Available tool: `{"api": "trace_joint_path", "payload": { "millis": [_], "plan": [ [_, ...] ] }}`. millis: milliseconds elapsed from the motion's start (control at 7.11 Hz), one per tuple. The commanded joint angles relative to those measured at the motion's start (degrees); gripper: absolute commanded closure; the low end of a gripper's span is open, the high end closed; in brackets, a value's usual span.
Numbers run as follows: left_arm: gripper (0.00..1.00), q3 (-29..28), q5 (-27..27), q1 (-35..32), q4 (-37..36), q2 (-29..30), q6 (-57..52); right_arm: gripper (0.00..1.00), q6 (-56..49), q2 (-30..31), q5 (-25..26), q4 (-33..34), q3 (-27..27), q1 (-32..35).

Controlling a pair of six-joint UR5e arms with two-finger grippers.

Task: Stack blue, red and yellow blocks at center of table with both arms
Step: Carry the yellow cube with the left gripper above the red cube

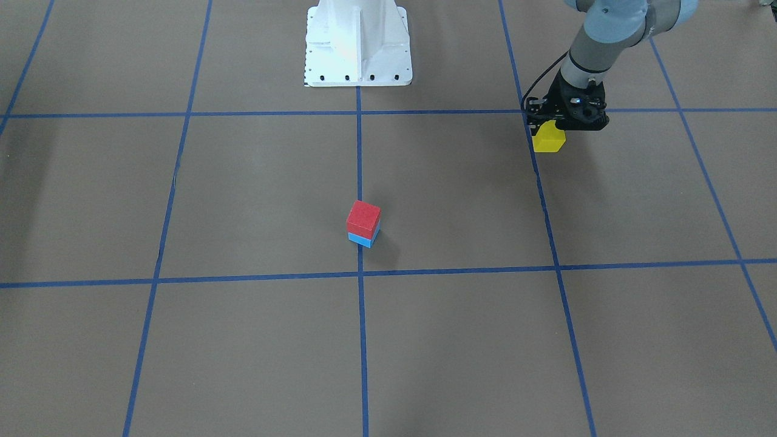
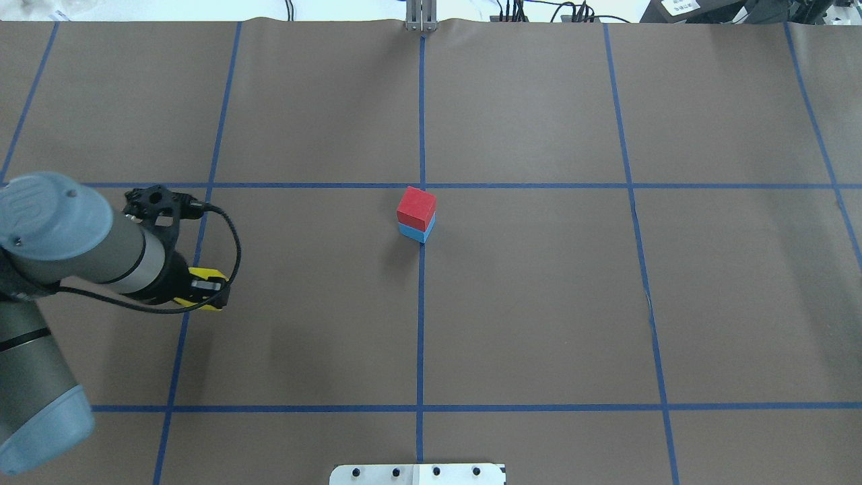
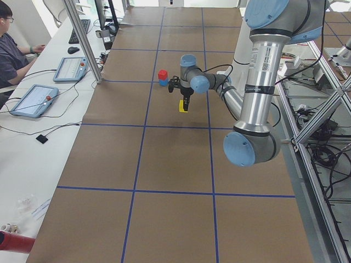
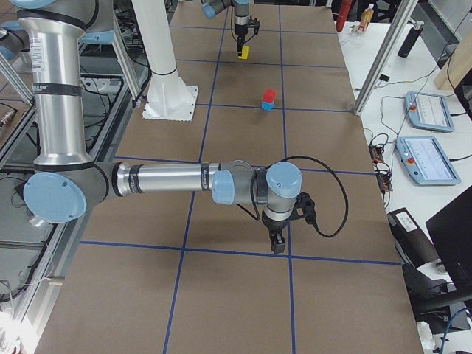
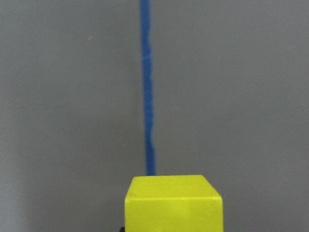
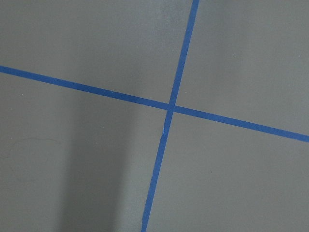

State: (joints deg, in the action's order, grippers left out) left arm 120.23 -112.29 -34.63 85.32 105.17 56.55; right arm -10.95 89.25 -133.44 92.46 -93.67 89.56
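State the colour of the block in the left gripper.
The block is yellow, clearest in the left wrist view.

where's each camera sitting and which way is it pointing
Front-facing: across the table, facing the robot; base, left gripper holding yellow block.
Overhead: behind the robot, looking forward and down; left arm.
Exterior left: table's left end; left arm near.
Exterior right: table's right end; right arm near.
Left wrist: looks down past the yellow block.
Right wrist: looks down at crossed tape; no body.
Front-facing and overhead share the red block on the blue block.
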Motion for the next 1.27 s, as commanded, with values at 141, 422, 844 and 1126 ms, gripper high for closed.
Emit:
{"api": "trace_joint_path", "payload": {
  "millis": [141, 422, 844, 1126],
  "plan": [
    [1.00, -13.64, 0.23, -1.40, -9.74, 27.04, -5.48, 0.00, -0.04, 0.40, -0.07, 0.00, -0.02, 0.09],
    [1.00, -21.42, 0.23, -1.49, -9.30, 34.65, -9.43, 0.00, -0.04, 0.40, -0.07, 0.00, 0.06, 0.09],
    [1.00, -31.69, 0.14, -1.84, 0.81, 37.72, -10.41, 0.00, 0.05, 0.92, -0.16, 0.00, -0.02, 0.09],
    [1.00, -34.78, 0.14, -1.58, 0.99, 39.49, -10.85, 0.00, 0.05, 0.93, -0.07, 0.00, -0.02, 0.09]
  ]
}}
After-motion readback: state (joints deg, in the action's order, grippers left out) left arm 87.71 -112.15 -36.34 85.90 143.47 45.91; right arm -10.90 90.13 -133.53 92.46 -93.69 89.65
